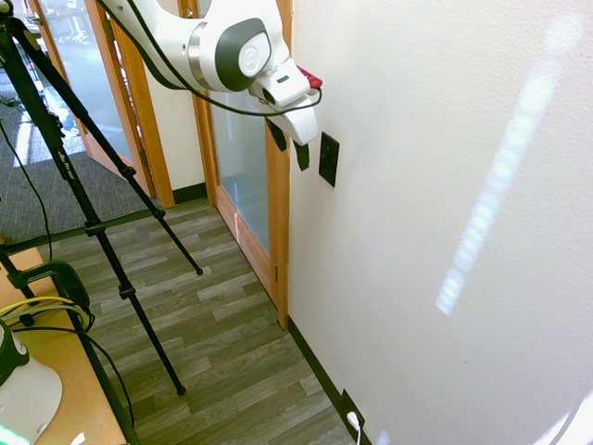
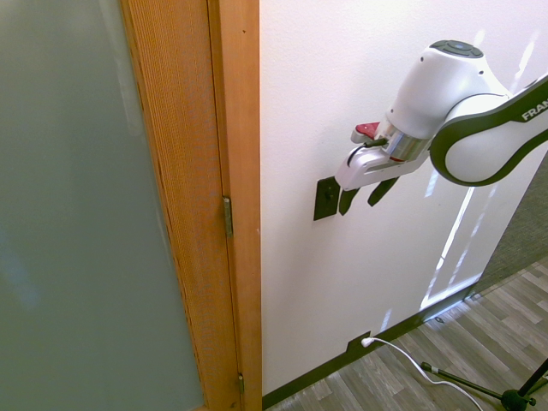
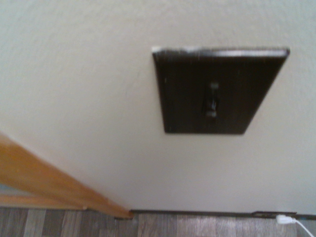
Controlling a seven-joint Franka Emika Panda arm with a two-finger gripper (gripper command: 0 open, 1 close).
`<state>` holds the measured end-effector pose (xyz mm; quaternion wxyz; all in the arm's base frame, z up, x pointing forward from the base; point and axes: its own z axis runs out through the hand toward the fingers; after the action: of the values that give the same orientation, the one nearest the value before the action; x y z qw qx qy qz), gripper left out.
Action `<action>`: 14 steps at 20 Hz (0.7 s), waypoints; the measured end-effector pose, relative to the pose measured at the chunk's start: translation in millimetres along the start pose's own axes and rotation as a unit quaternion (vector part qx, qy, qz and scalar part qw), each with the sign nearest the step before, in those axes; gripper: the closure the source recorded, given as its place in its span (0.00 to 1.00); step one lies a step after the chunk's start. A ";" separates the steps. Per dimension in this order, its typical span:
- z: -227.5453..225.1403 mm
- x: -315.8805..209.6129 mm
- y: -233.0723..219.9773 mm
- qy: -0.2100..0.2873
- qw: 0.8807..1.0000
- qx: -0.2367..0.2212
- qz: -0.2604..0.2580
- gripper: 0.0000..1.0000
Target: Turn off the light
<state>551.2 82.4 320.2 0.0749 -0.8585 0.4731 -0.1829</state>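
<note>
The hand (image 2: 363, 197) hung tilted toward the wall, its two fingers spread apart and holding nothing, presumably so one tip could reach the toggle. The switch plate (image 2: 326, 198) sat on the white wall (image 2: 360, 77) just beside the wooden door frame (image 2: 231, 171), close to the fingertips.

Bare wall (image 1: 445, 185) surrounds the switch plate (image 1: 328, 158); door frame (image 1: 278, 222) flanks it.

The switch plate (image 1: 328, 158) is a small black upright rectangle, flat on the white wall (image 1: 445, 185) just beside the wooden door frame (image 1: 279, 232). A small toggle (image 3: 212, 100) sits at its middle. The room is bright.
</note>
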 end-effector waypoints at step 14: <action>16.7 3.1 -33.0 0.071 0.997 0.025 0.031 1.00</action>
<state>585.0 97.0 315.5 0.0684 -0.8261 0.4993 -0.2523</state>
